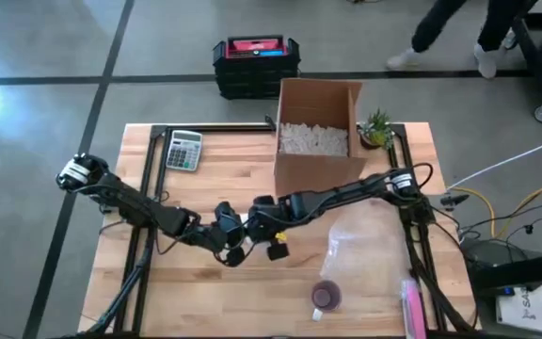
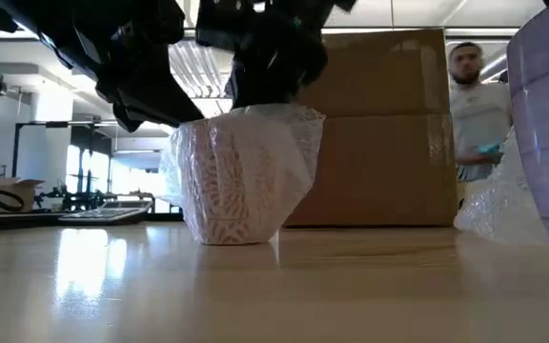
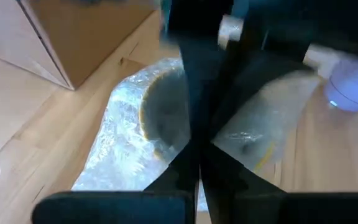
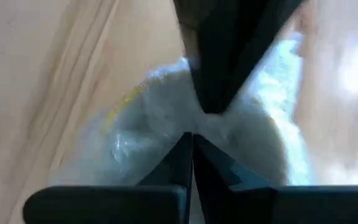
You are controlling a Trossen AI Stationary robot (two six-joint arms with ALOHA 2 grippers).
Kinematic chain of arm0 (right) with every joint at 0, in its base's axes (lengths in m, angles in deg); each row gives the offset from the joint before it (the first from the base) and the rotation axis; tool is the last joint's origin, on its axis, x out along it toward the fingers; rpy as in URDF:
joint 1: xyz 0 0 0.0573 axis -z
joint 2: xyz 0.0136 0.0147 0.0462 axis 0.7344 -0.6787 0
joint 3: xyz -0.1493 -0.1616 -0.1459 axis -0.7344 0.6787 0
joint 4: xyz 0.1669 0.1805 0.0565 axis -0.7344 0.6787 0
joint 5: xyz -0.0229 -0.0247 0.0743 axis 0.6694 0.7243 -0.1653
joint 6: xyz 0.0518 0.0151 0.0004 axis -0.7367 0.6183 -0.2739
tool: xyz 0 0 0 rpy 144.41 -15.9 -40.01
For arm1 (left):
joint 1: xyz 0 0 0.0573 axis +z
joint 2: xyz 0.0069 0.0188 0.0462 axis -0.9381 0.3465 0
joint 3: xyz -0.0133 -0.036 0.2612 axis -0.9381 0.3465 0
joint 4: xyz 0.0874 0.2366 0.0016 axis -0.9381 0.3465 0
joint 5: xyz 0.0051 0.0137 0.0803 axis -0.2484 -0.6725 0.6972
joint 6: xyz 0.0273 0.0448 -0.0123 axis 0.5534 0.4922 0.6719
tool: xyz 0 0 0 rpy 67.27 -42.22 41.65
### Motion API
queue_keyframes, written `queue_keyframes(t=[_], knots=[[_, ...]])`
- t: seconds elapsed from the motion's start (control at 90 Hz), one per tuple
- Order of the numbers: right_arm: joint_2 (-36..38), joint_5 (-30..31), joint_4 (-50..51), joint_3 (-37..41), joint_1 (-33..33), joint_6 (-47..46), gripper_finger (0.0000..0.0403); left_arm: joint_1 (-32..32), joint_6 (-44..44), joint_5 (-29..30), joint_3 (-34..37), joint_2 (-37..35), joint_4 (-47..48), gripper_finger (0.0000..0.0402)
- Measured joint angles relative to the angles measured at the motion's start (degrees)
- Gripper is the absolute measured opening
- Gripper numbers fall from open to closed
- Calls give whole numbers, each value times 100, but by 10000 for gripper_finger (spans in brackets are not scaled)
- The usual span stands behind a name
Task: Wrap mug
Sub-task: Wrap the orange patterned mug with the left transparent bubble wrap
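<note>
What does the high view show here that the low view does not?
Only the high view shows the calculator clearly, the small plant, the black crate behind the table, a pink object near the front edge, and both arms meeting mid-table.

Only the low view shows the bubble-wrapped mug standing on the table, with the tools bunched over its top, and a person's face behind.

Both show the cardboard box and the purple cup.

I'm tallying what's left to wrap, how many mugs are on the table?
2: a bubble-wrapped mug mid-table between both grippers, and a bare purple mug near the front edge. Others could sit hidden inside the cardboard box.
</note>
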Motion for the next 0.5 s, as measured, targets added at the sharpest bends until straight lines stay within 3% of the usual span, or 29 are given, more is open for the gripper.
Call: queue_keyframes(t=[0.211,0.5], knots=[[501,22,1618,-1549,24,56,0,-2,7,-1,-16,0,10,0],[893,-9,1832,-1400,12,-117,0,11,128,-13,-81,4,33,0]])
